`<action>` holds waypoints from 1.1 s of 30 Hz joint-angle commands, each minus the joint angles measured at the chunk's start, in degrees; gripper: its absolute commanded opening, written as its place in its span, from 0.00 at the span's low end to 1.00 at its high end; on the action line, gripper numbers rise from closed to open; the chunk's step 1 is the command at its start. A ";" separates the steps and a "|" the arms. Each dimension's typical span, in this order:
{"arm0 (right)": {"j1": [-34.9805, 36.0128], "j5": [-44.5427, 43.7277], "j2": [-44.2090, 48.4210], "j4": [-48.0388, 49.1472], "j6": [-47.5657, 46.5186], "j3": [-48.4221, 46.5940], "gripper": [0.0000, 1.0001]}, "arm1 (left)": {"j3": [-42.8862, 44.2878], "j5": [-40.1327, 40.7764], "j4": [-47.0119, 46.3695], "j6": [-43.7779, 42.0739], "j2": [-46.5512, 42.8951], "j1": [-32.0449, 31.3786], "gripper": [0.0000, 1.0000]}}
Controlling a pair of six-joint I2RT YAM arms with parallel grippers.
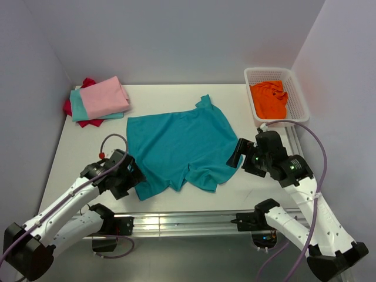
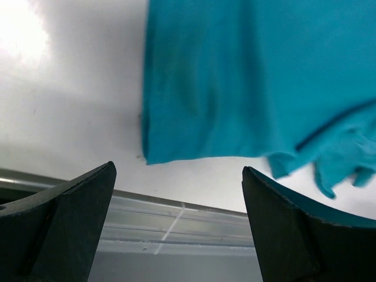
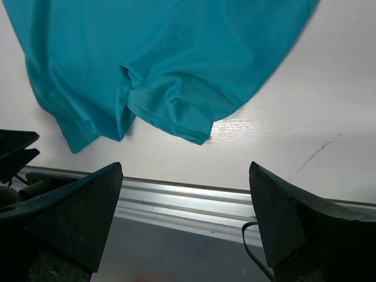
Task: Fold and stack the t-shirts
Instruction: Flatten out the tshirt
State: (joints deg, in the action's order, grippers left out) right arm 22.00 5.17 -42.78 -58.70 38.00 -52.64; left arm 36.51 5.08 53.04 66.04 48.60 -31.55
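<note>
- Two arms reach in from the near edge, elbows low. The left gripper (image 1: pixel 133 174) hangs at the teal t-shirt's near-left corner and the right gripper (image 1: pixel 236 154) beside its right edge.
- Both pairs of jaws stand wide apart, with nothing between them.
- Five shirts in all: the teal t-shirt (image 1: pixel 176 144) lies spread mid-table (image 1: pixel 70 158), its near hem rumpled and doubled over.
- Three are stacked at the far-left corner: the pink t-shirt (image 1: pixel 104 97) on top, then the light aqua t-shirt (image 1: pixel 77 107), with the red t-shirt (image 1: pixel 88 82) beneath.
- One orange t-shirt (image 1: pixel 269 100) sits crumpled in the single basket (image 1: pixel 299 97) at the far-right corner.
- Cloth is soft, matte and creased; the basket is a rectangular white plastic lattice.
</note>
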 commanded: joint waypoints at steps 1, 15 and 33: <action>0.50 -1.47 -1.68 -0.36 -3.09 -3.69 0.95 | -2.93 1.16 1.02 9.09 0.27 -2.28 0.94; 0.50 -3.76 -5.03 -3.70 -8.55 -7.21 0.95 | -2.14 10.29 -0.65 28.26 14.59 -22.50 0.92; 0.41 -4.82 -4.06 -5.55 -8.82 -7.92 0.95 | -4.60 13.55 -11.37 25.63 25.49 -21.98 0.39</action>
State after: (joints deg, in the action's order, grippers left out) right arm 22.00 1.06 -46.87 -64.25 28.91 -58.52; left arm 34.20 18.37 50.87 92.23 71.26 -53.69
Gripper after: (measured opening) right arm 0.947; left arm 0.452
